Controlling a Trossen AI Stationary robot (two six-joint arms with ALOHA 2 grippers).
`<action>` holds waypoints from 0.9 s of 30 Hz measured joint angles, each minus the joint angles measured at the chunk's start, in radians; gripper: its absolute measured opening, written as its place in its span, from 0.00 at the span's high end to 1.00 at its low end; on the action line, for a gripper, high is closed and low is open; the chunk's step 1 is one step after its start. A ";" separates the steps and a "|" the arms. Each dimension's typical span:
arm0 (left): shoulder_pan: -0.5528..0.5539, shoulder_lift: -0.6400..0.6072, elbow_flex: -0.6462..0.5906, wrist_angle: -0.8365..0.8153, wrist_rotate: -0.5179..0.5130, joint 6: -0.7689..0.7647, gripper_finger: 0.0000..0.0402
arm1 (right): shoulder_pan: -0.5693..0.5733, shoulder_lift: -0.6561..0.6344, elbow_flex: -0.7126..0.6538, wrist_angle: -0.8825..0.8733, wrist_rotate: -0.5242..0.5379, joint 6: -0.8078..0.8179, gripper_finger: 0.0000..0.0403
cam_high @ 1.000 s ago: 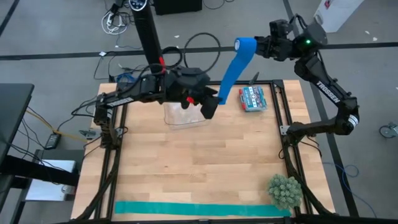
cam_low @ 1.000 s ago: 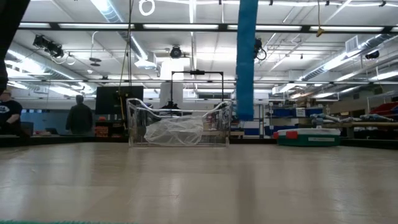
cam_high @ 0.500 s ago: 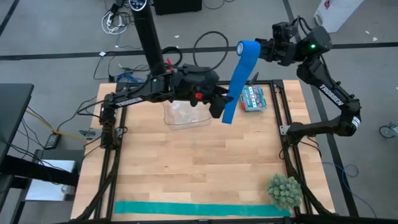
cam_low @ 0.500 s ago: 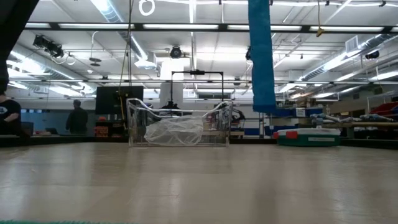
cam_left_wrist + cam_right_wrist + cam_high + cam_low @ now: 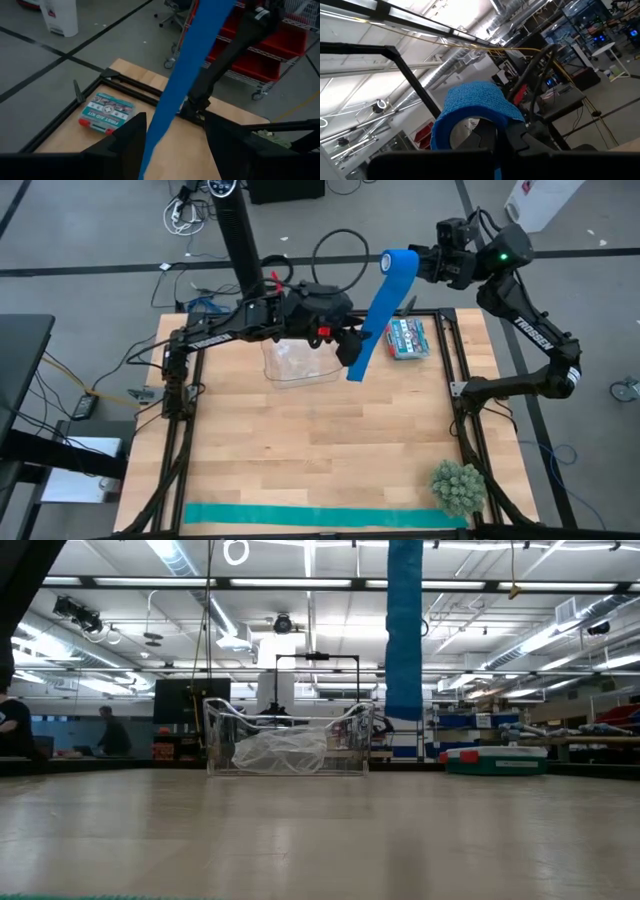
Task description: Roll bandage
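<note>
The royal-blue bandage is partly wound into a roll (image 5: 398,260) high above the table's far right, on my shut right gripper (image 5: 418,264). Its unwound strip (image 5: 372,320) hangs slanting down from the roll, and its free end (image 5: 355,372) is clear of the table. The low view shows the strip (image 5: 405,630) ending well above the tabletop. My left gripper (image 5: 352,352) is open at the strip's lower part, one finger on each side of the strip (image 5: 185,75). I cannot tell whether either finger touches it. My right gripper's shut fingers (image 5: 492,134) pinch the wall of the roll (image 5: 470,107), one inside its hollow core and one outside. The fingers point roughly level toward the table's left. The roll is lifted clear, and the loose strip hangs slack below it.
A clear plastic container (image 5: 295,362) with a crumpled bag stands at the far middle. A first-aid box (image 5: 405,338) lies to its right. A teal-green strip (image 5: 320,517) lies along the near edge, beside a green plant ball (image 5: 458,488). A black frame (image 5: 462,380) borders the tabletop.
My left gripper has moved toward the table's right, up to the hanging strip, still open. The strip's free end has swung right and then partway back, while its roll stays on my right gripper, which has shifted slightly toward the table's near side.
</note>
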 joint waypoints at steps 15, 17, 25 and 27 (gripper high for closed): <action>0.000 0.005 0.000 0.023 -0.040 0.047 0.48 | 0.022 0.004 0.000 0.011 0.035 -0.002 1.00; 0.000 0.005 0.000 0.038 -0.040 0.047 0.48 | 0.030 0.006 0.000 0.010 0.046 -0.002 1.00; 0.000 0.038 0.000 0.080 0.037 0.047 0.48 | 0.053 0.006 0.000 0.022 0.058 -0.002 1.00; -0.002 0.046 0.000 0.091 0.071 0.047 0.48 | 0.053 0.006 0.000 0.023 0.058 -0.002 1.00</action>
